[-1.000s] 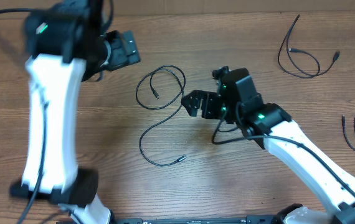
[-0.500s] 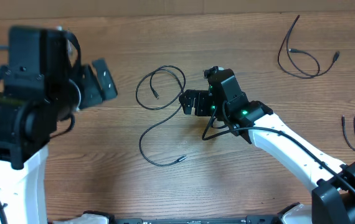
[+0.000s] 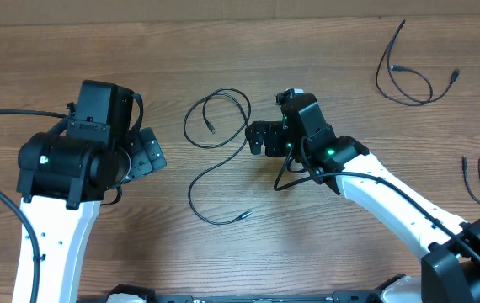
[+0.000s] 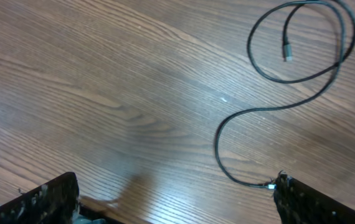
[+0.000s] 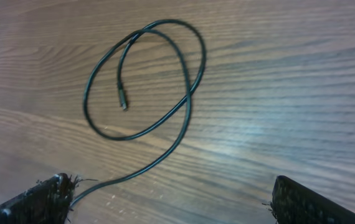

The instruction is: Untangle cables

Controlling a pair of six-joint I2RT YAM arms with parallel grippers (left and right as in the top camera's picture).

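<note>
While I hang above the counter (image 3: 265, 261), left fingers (image 3: 146, 153): spread wide, empty.
Looped cable (image 5: 189, 99): lying loose between my arms.
Right fingers (image 3: 258, 139): spread wide, empty, just beside that loop.
Second cable (image 3: 409, 102): upper right, alone.
Third cable (image 3: 467, 178): right edge.
</note>
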